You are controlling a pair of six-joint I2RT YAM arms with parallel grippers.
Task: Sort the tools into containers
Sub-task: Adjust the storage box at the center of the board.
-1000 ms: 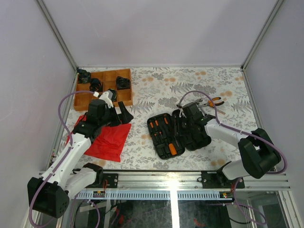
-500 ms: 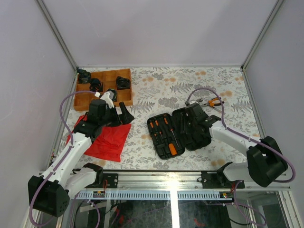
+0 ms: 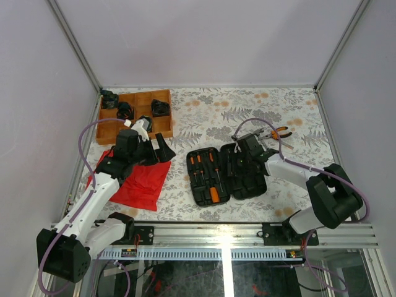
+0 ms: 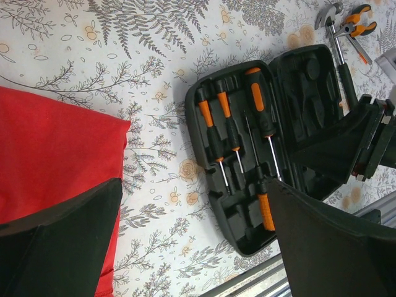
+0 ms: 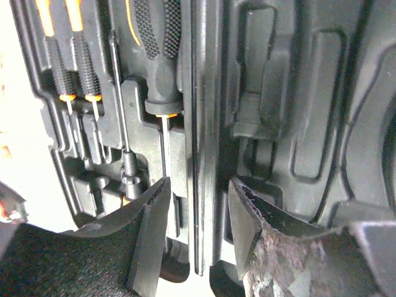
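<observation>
You have a flower-patterned desk with the open tool case lying flat near its middle, towards the near edge. The slotted half is on the left and the other half on the right. At the far left corner is a wooden tray with dark items in its compartments. Nearer than that, on the left, a red cloth is spread out.

Your left hand hangs above the far right corner of the cloth. It is spread as wide as it goes and holds nothing, and the case is in plain sight below it. Your right hand is down over the case's far end, about half open. Its fingers stand on either side of the hinge ridge between the two halves. A gap shows on each side of the ridge, so it does not look clamped and it carries no tool.

The left half already holds four screwdrivers in its slots: two slim ones, a thicker one beside them, and a long-shafted one with its handle at the near end. The right half's moulded slots look bare.

The orange-handled pliers still lie loose on the desk, far right of the case. Touching or just beside them is a metal-headed tool that is too small to identify. I'd judge the sort partly done, with those two pieces and a thin flat tool beside them left to seat.
</observation>
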